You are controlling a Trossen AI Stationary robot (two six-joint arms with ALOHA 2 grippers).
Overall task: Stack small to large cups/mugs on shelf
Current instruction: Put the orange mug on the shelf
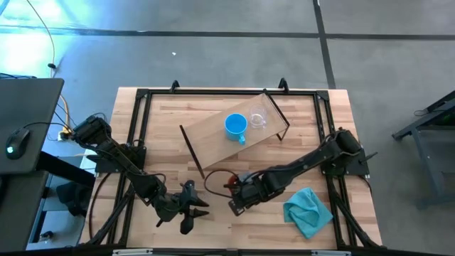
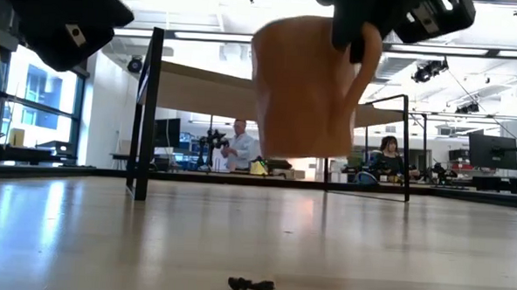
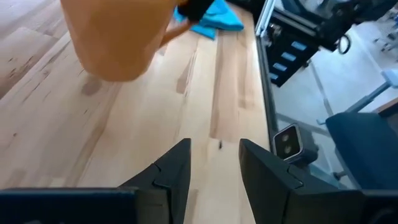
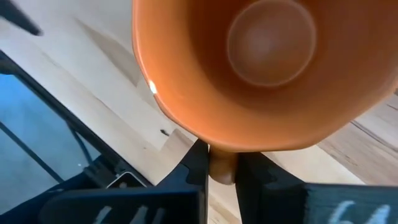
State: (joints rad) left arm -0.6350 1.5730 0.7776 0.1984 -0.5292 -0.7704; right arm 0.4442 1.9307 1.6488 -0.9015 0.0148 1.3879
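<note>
An orange-brown mug (image 2: 303,86) hangs above the tabletop near the front middle, with my right gripper (image 4: 222,163) shut on it; in the high view the mug (image 1: 216,181) shows beside that gripper (image 1: 232,192). The shelf (image 1: 213,139) lies slantwise on the table's far middle. A bright blue mug (image 1: 236,126) and a small clear cup (image 1: 257,119) stand on it side by side. My left gripper (image 1: 195,206) waits open near the table's front edge, left of the orange-brown mug (image 3: 115,37), with nothing between its fingers (image 3: 180,168). My right gripper pinches the orange-brown mug's handle (image 4: 222,169) between its two fingers. The fingers come steeply from above and from the table's right side. The mug hangs clear of the tabletop, mouth up and roughly upright, its bottom (image 2: 297,151) a little above the wood.
A teal cloth (image 1: 307,210) lies at the front right, beside my right arm. A black frame (image 1: 135,128) runs around the tabletop. A small dark scrap (image 2: 251,285) lies on the wood near the front. People sit and stand in the room beyond the table.
</note>
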